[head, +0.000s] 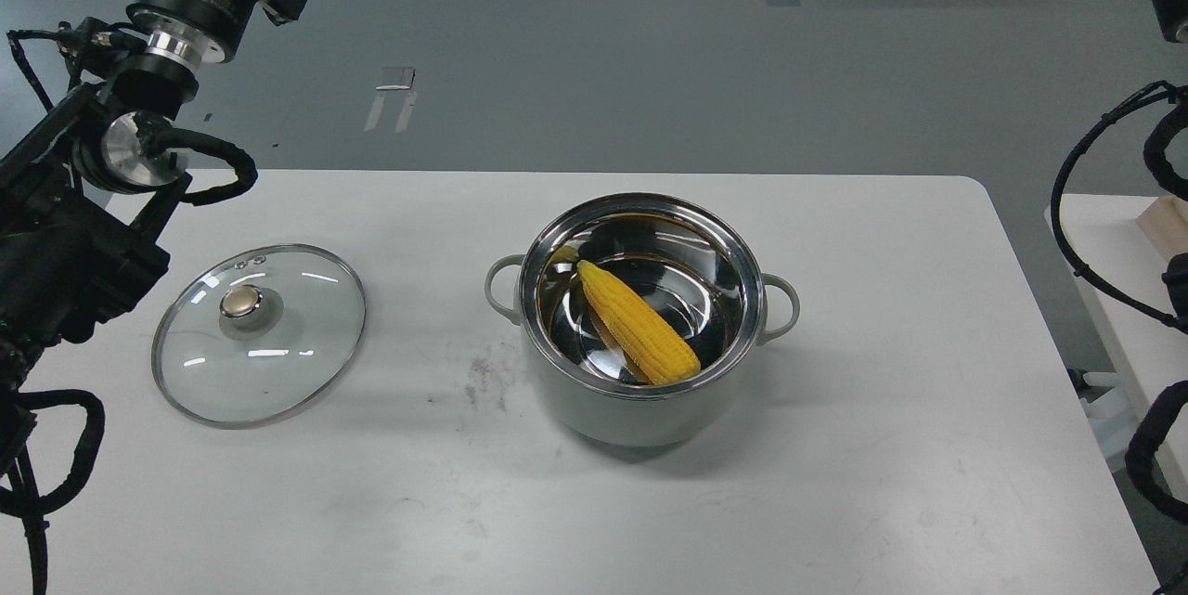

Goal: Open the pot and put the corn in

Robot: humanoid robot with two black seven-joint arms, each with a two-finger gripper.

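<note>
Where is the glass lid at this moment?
In the head view, the glass lid lies flat on the white table, to the left of the pot and apart from it, knob up.

The white table [835, 484] carries the pot [640, 405] and a glass lid [260, 335] (well apart).

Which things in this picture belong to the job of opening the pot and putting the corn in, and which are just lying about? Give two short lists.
Part of the job:
pot, open on the table
corn, lying inside the pot
glass lid, off the pot, flat on the table to its left

Just lying about:
white table
pale block on the side surface at the right edge
</note>
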